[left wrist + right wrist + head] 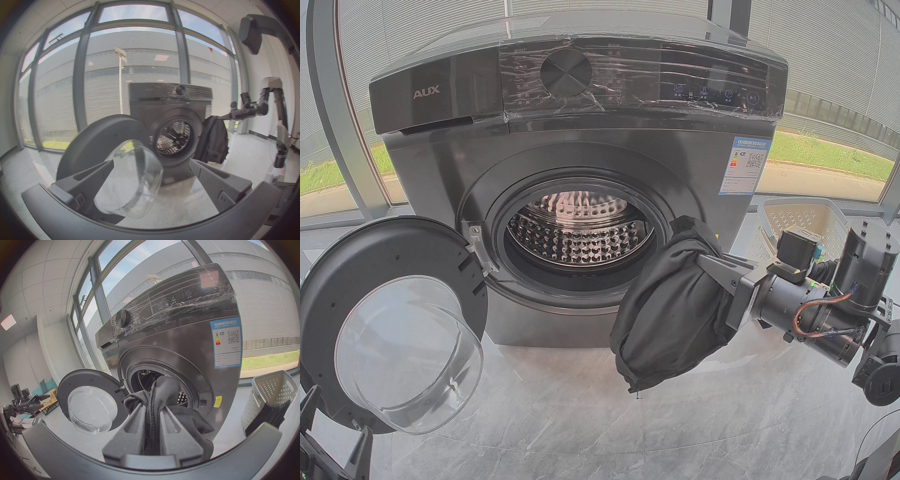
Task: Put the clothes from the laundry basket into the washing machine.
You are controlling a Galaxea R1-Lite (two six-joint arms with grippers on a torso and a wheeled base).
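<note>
A dark grey washing machine [581,144] stands ahead with its round door [394,319] swung open to the left and its steel drum [581,234] exposed. My right gripper [709,257] is shut on a black garment [672,306], which hangs in the air just right of the drum opening. In the right wrist view the garment [162,390] is pinched between the fingers [132,430], in front of the machine's opening [156,380]. A white laundry basket [800,222] sits at the right of the machine, with dark clothes [270,413] hanging over its rim. My left gripper [151,175] is open, low at the left.
The open door's glass bowl [409,356] juts out over the grey marble floor [650,419]. Large windows [831,125] run behind the machine. In the right wrist view, my own left arm shows at the left, and some furniture [28,405] stands far off across the room.
</note>
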